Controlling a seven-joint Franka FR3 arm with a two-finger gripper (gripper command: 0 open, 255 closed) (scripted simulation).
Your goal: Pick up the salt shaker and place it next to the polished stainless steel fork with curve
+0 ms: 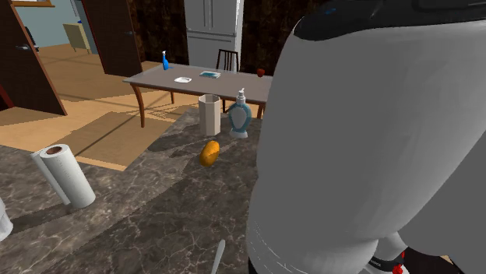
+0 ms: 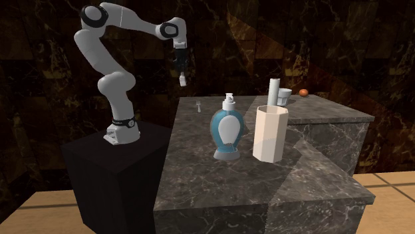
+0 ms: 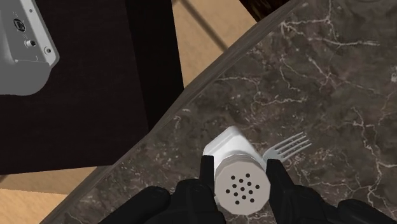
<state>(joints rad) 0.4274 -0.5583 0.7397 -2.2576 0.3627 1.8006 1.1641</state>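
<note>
Fork (image 3: 289, 147) on counter (image 3: 318, 76); salt shaker (image 3: 238, 178) in gripper (image 3: 240, 165) above

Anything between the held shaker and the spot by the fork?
Nothing visible. The claw clasps the shaker in the air; the fork lies just below on the counter, with bare surface beside it.

On the dark veined marble counter (image 1: 140, 226) a white faceted tumbler (image 1: 209, 114) stands just beside a blue-and-white pump soap dispenser (image 1: 239, 117) — a small rounded orange object (image 1: 209, 152) lies near them, and a white paper towel roll (image 1: 64, 176) stands well apart. Beyond, a wooden dining table (image 1: 226, 86) carries a blue spray bottle (image 1: 165, 60).
</note>
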